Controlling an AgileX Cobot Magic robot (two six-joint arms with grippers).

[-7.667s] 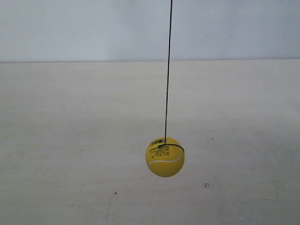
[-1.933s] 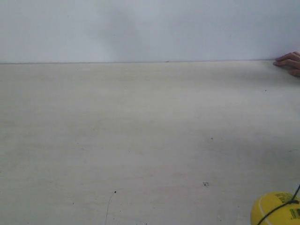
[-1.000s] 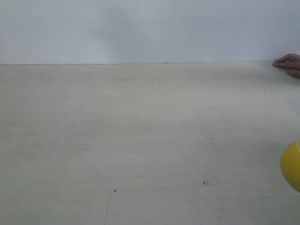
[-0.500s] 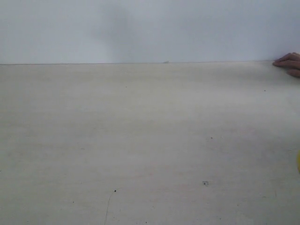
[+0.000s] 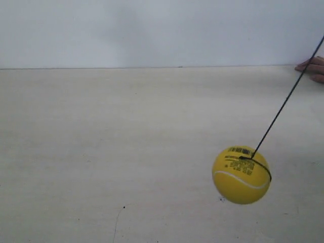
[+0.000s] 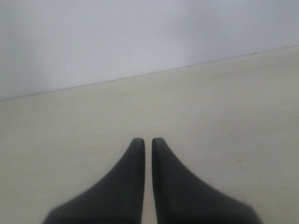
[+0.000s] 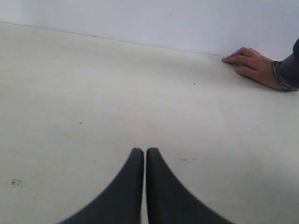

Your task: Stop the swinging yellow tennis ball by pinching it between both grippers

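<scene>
Currently your left claw (image 6: 147, 140) stands at a narrow slit and your right claw is fully shut, both holding nothing, and neither wrist view shows the yellow tennis ball (image 5: 241, 174), which hangs over the counter (image 5: 101, 152) at the exterior view's lower right. Closing blind on a swinging target, you may mistime and bat it aside or snag the string (image 5: 283, 104). Round, the ball has no long axis; its barcode sticker (image 5: 240, 150) faces up, and the string slants up toward that view's right.
</scene>
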